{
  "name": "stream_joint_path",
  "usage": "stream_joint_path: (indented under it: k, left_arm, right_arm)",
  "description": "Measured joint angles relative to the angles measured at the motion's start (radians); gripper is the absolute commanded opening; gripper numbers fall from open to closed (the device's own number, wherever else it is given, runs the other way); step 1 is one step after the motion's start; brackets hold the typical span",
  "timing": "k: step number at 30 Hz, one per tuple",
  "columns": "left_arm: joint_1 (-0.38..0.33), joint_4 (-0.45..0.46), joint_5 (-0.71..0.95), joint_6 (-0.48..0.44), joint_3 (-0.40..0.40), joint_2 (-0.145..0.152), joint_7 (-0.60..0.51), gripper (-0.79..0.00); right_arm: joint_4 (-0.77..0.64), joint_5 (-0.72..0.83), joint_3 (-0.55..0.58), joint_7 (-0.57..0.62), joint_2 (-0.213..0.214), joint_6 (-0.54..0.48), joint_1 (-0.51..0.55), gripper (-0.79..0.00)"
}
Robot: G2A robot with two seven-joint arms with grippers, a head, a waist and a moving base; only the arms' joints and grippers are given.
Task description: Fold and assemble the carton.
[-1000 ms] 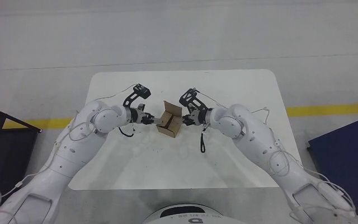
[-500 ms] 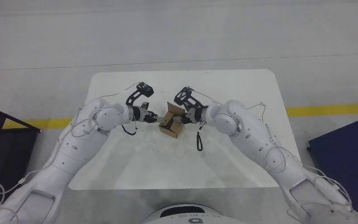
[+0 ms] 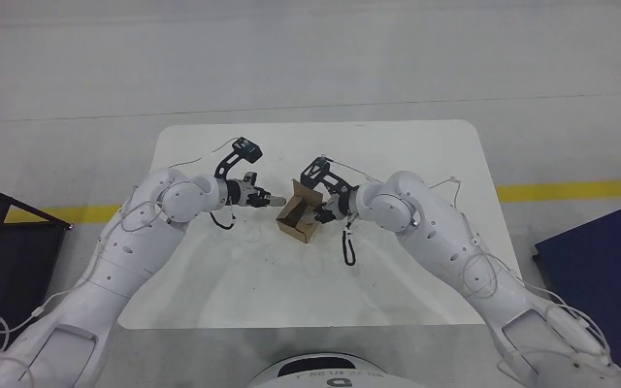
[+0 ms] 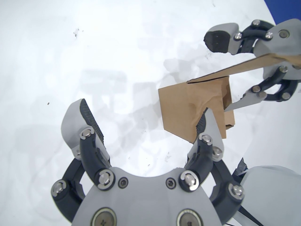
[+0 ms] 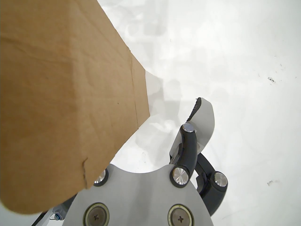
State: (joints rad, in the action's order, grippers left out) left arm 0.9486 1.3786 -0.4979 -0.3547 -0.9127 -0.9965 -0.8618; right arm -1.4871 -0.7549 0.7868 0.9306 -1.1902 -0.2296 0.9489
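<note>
A small brown carton (image 3: 299, 215) stands near the middle of the white table (image 3: 408, 165), one flap (image 4: 256, 63) raised. My left gripper (image 3: 275, 200) is open beside it; in the left wrist view one fingertip (image 4: 207, 121) touches the carton's side wall (image 4: 188, 104) and the other (image 4: 82, 116) hangs over bare table. My right gripper (image 3: 325, 207) is open on the opposite side, straddling the raised flap: one finger (image 4: 221, 38) outside it, the other (image 4: 236, 104) reaching into the carton. In the right wrist view the carton (image 5: 58, 83) hides one finger; the other finger (image 5: 204, 116) is free.
Black cable loops hang under both wrists, one (image 3: 346, 250) by the right arm and one (image 3: 221, 221) by the left. Bare table lies in front of and behind the carton. A blue object (image 3: 582, 262) sits on the floor off the right edge.
My right gripper has opened wider and now straddles the carton's flap. The left gripper has shifted slightly toward the far side. The carton has nudged a little to the right.
</note>
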Motion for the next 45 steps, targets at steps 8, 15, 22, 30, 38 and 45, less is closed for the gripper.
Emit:
stream_joint_path:
  k: [8, 15, 22, 30, 38, 45]
  left_arm:
    - [-0.003, -0.021, -0.003, -0.016, -0.005, -0.004, 0.019, 0.0]
    - [0.006, -0.037, -0.002, -0.026, -0.03, 0.0, 0.036, 0.0]
    - [0.021, -0.026, -0.001, -0.033, -0.052, 0.005, 0.039, 0.0]
    - [0.025, -0.002, 0.006, -0.041, -0.043, 0.0, 0.022, 0.0]
    - [-0.008, -0.024, 0.019, -0.055, 0.009, -0.019, -0.002, 0.0]
    - [-0.057, -0.046, 0.001, -0.067, 0.071, -0.04, -0.07, 0.0]
  right_arm:
    - [-0.015, 0.004, 0.001, 0.062, -0.007, 0.069, -0.016, -0.785]
    - [-0.039, 0.042, 0.013, 0.076, -0.009, 0.004, -0.038, -0.785]
    - [0.025, 0.097, 0.0, 0.084, -0.018, -0.161, -0.105, -0.151]
    - [0.09, 0.076, -0.016, -0.024, -0.038, -0.187, -0.168, 0.0]
    - [0.066, 0.061, 0.051, -0.078, -0.021, -0.172, -0.132, 0.0]
    - [-0.014, 0.061, 0.14, -0.061, 0.013, -0.15, -0.022, 0.0]
